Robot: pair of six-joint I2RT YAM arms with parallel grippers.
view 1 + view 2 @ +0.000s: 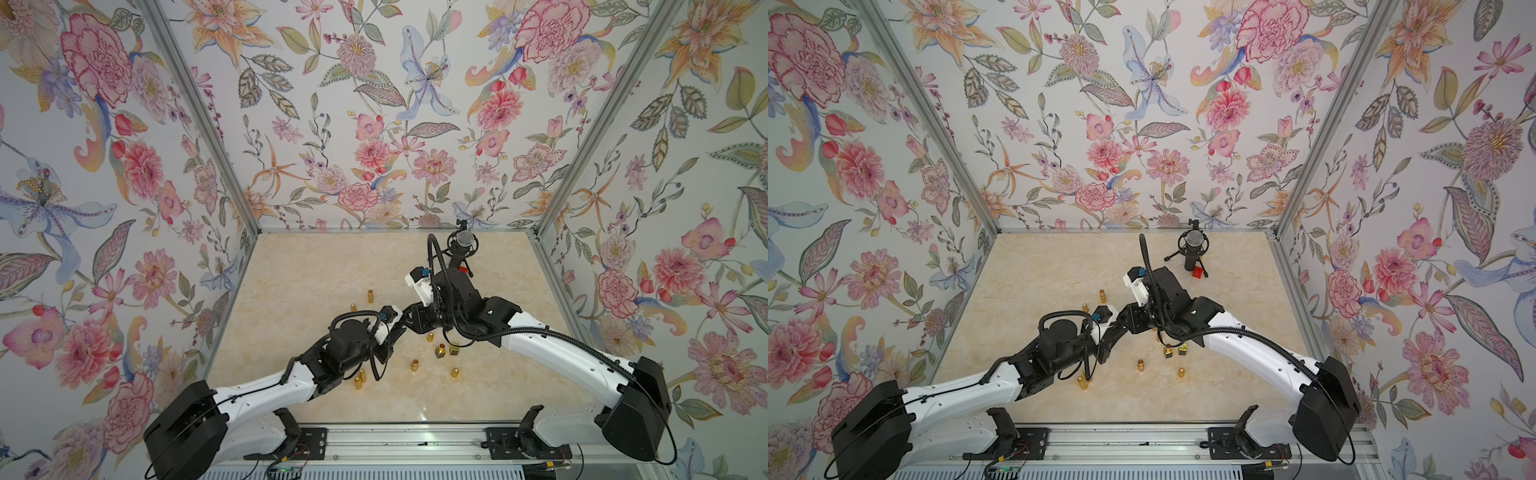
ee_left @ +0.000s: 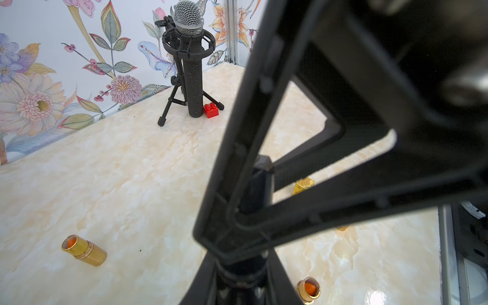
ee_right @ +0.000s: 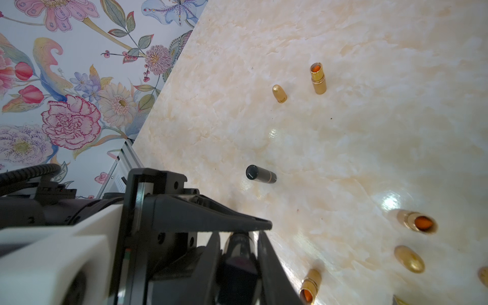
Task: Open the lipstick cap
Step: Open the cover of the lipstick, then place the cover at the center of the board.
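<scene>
A: Where is the lipstick (image 2: 257,190) sitting?

B: It is hanging off the table (image 1: 316,266), between the two arms, near the middle of the workspace. It is a dark tube. The left gripper (image 2: 241,272) is clamping one end, with its fingers pressing in on the barrel. The right gripper (image 3: 237,239) is holding the opposite end. Its fingers (image 3: 269,261) are lying along both sides of the tube and appear to be touching it.

A: Are the top views showing the same?

B: In both top views the grippers are meeting tip to tip above the marble. The tube itself is hiding under them there.

A: Which way is the long axis running?

B: It is running straight from one set of fingers to the other, along the line on which the grippers are facing each other. Neither arm is nearer, since each is gripping its own end. Judging from that, the coming pull is going to have to follow that line, with the grippers parting lengthwise. A sideways tug would probably be levering the cap against the barrel.

A: Which end is the cap?

B: That cannot be told. Fingers are covering the seam in both wrist views.

A: Is anything crowding the grip?

B: No. Opened gold tubes (image 3: 318,79) and gold caps (image 3: 279,93) are lying scattered below. A second black tube (image 3: 261,174) is standing upright, well apart from the grippers.
</scene>
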